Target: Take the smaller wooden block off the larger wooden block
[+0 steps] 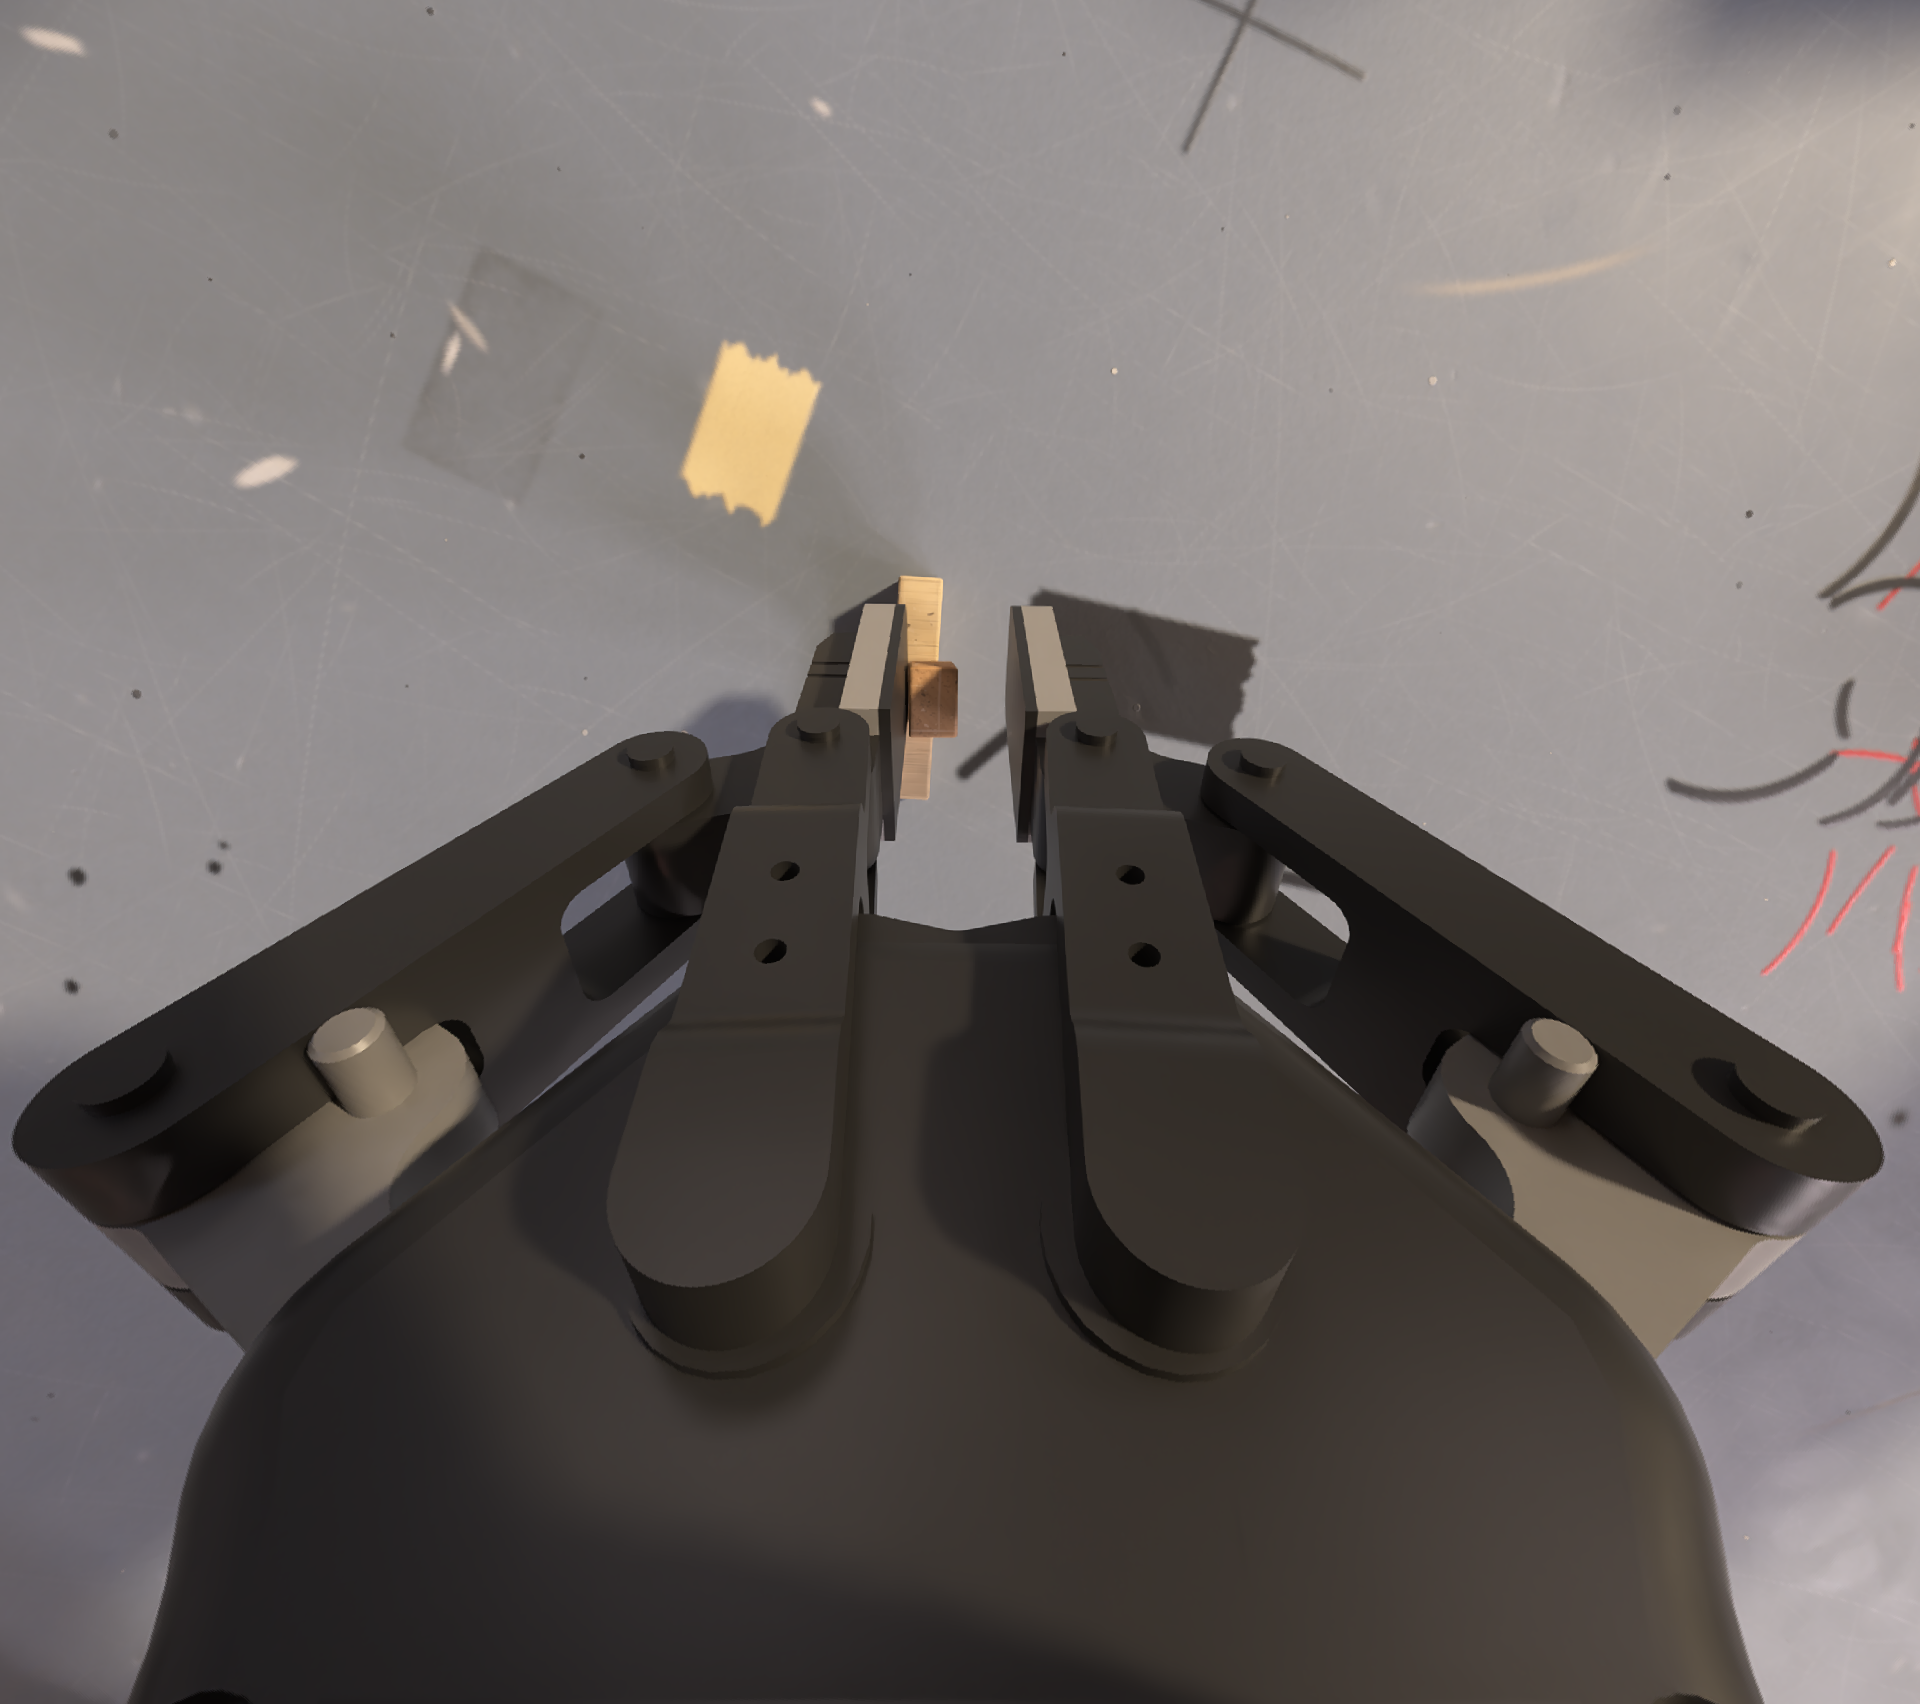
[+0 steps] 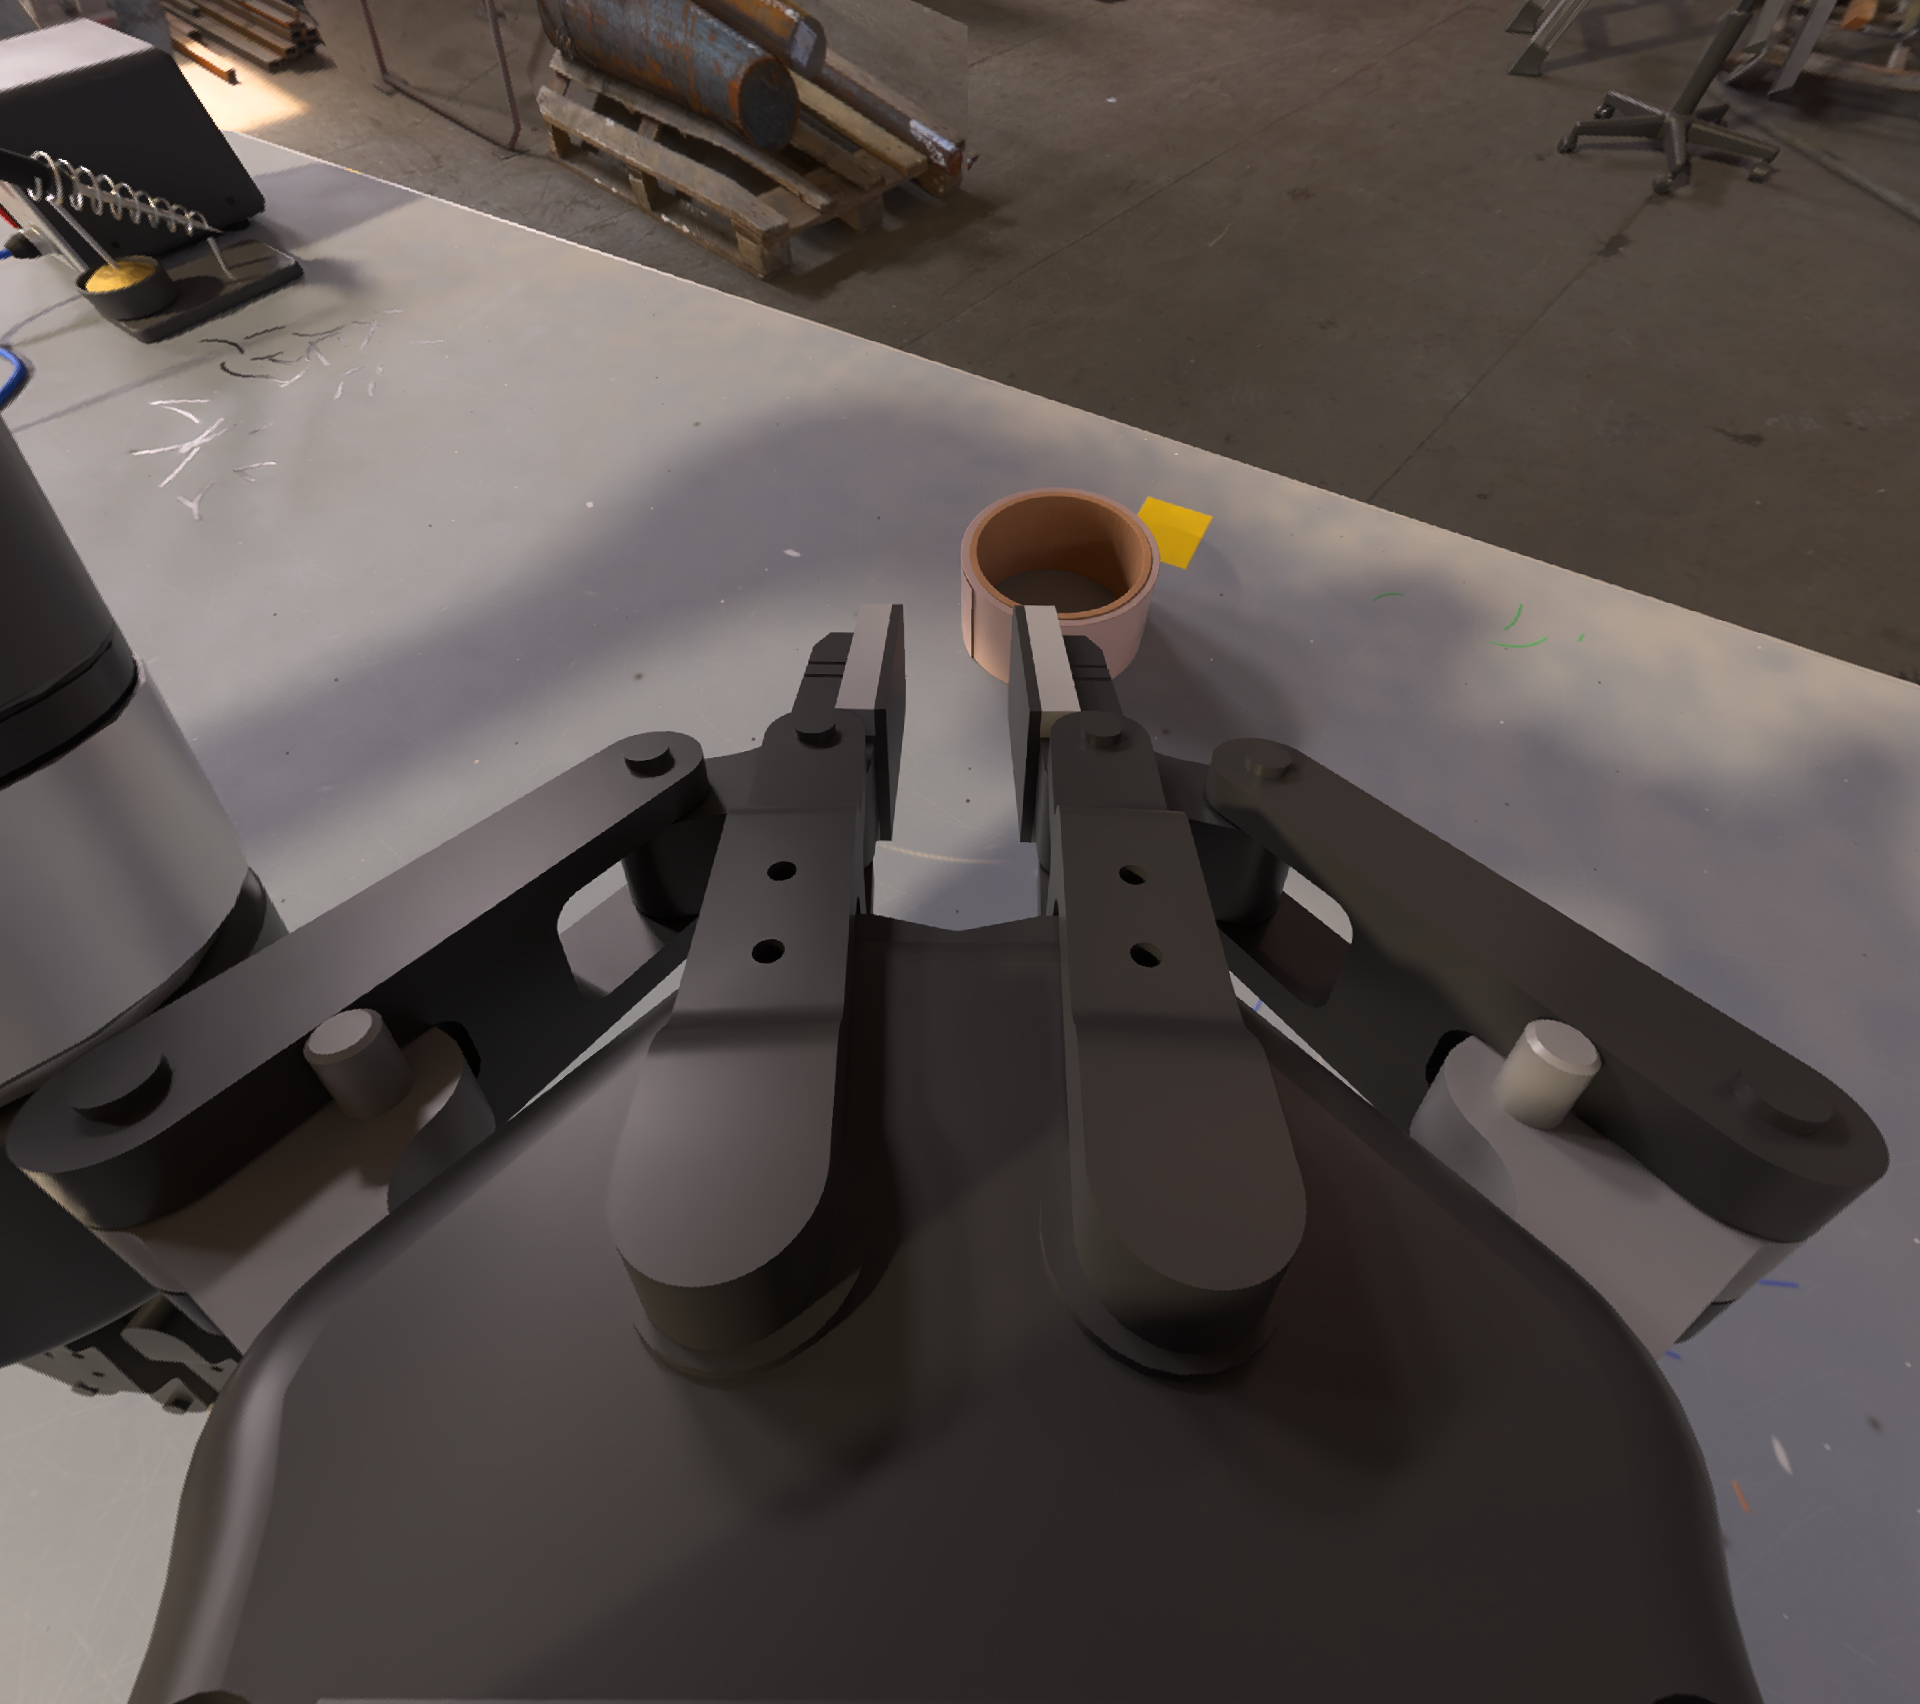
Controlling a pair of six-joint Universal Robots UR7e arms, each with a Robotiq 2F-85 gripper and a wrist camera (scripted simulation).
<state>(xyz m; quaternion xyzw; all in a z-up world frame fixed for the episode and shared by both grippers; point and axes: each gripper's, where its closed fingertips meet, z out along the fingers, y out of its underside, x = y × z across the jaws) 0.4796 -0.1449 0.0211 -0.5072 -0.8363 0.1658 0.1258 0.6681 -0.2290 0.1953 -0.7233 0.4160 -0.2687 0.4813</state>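
In the left wrist view a small dark brown wooden block [image 1: 932, 698] sits on a longer pale wooden block [image 1: 921, 686] that lies on the grey table. My left gripper [image 1: 951, 667] hangs above them, open, its jaws on either side of the small block. The left finger pad [image 1: 871, 657] is close beside both blocks and hides part of the pale one; the right pad [image 1: 1042, 660] stands clear. My right gripper [image 2: 956, 662] is open and empty above the table in the right wrist view. The blocks are not in that view.
A torn strip of pale tape [image 1: 750, 449] and a drawn cross [image 1: 1244, 18] mark the table. A roll of tape [image 2: 1058, 582] and a yellow square [image 2: 1174, 530] lie ahead of the right gripper near the table edge [image 2: 1351, 501]. A soldering stand [image 2: 135, 241] sits far left.
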